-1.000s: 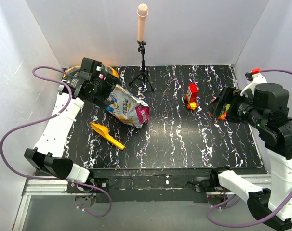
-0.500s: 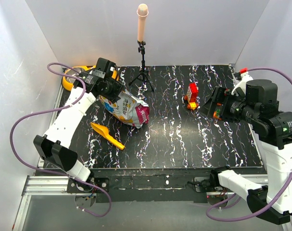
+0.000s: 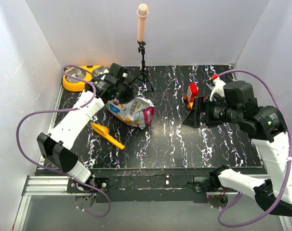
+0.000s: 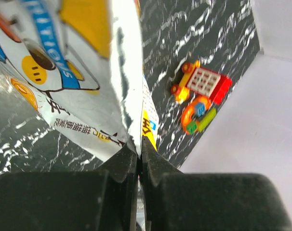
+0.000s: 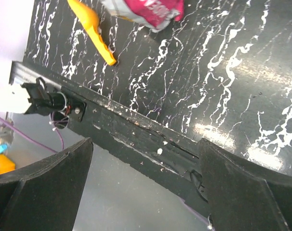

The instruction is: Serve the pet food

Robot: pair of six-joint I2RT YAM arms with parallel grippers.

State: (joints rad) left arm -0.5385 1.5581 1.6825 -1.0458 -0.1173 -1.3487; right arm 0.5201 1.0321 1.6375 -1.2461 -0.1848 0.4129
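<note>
Right wrist view alone gives the table's near edge (image 5: pixel 136 127), a black rail with crumbs and cabling. My right gripper (image 5: pixel 145 144) hangs above it with jaws spread wide, nothing between them. Past it that view catches the yellow scoop (image 5: pixel 95 26) and the magenta end of the pet food bag (image 5: pixel 151 9). Top view fills in the pose: right arm raised, elbow high, forearm reaching left over the right-middle of the table, well apart from the bag. There is open marbled tabletop between the two arms and along the near right. The scoop lies flat just near-left of the bag, not touching it. My left arm stretches from its near-left base out over the table's left side, wrist tipped down at the bag's far-left corner. Only the left wrist view shows the grip: my left gripper (image 4: pixel 139 156) has its jaws pinched tight on the bag's thin crinkled edge, printed side left. The pet food itself is hidden inside. Beyond sits a red and yellow block toy (image 4: pixel 201 91) near the right wall. The far-left corner holds the orange double bowl (image 3: pixel 81 77), and a tripod stand (image 3: pixel 143 53) is at the back wall.
</note>
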